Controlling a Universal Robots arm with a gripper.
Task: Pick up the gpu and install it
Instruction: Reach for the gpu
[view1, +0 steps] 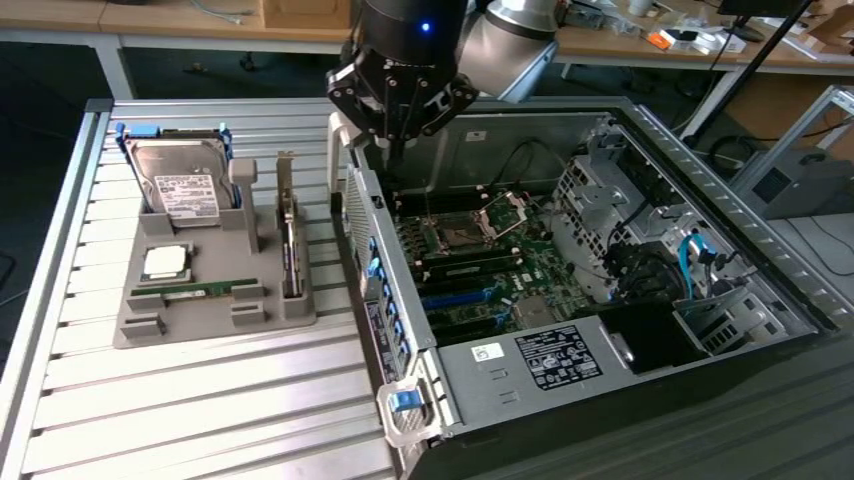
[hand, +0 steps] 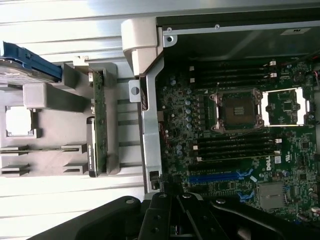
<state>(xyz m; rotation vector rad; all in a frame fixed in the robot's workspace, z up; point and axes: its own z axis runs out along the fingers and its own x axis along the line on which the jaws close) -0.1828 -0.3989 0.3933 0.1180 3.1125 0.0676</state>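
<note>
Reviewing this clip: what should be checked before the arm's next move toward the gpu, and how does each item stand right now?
1. gpu seated edge-on in its slot of the gray tray: ok.
2. gripper positioned over the gpu: not ok. It hangs above the computer case at its wall beside the tray.
3. gpu free of any contact with the gripper: ok, the two are apart.
4. Case open with the motherboard exposed: ok.
5. Blue expansion slot empty: ok.
6. Which way the gpu's connector edge faces: cannot tell.
</note>
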